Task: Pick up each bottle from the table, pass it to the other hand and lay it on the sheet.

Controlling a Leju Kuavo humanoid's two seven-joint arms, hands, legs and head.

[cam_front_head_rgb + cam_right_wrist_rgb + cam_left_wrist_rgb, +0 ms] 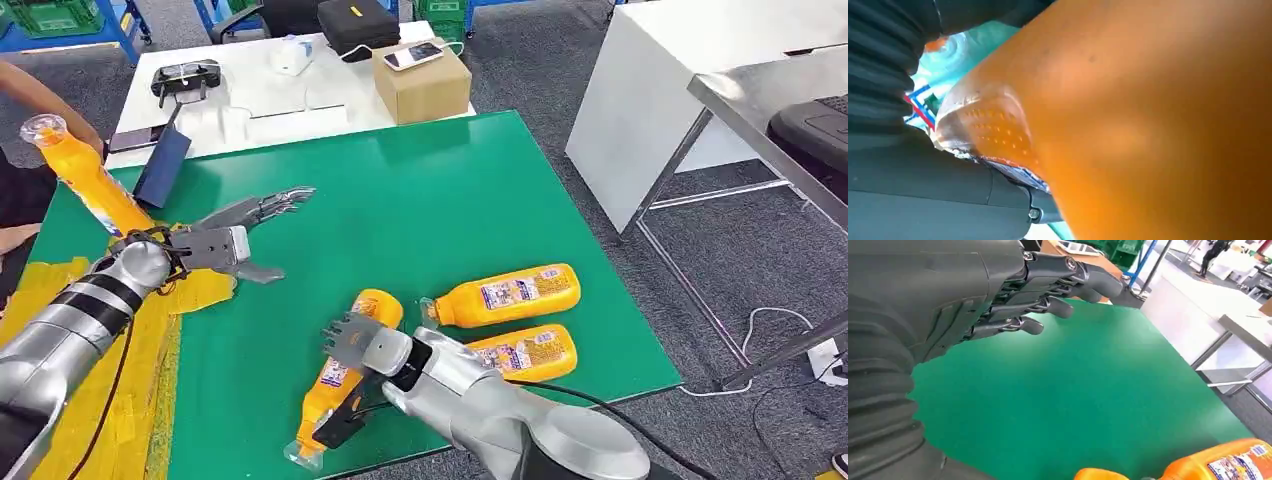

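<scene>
Now, at nine o'clock my left hand (pixel 235 238) hovers spread and empty by the yellow sheet (pixel 120 400). At six, my right hand (pixel 362 345) grips an orange plastic bottle (pixel 345 375) on the green surface (pixel 420 200); two orange bottles (pixel 505 295) wait at four.

Four orange bottles (pixel 511 294); two phones (pixel 413 55); one cardboard box (pixel 424 88).
</scene>
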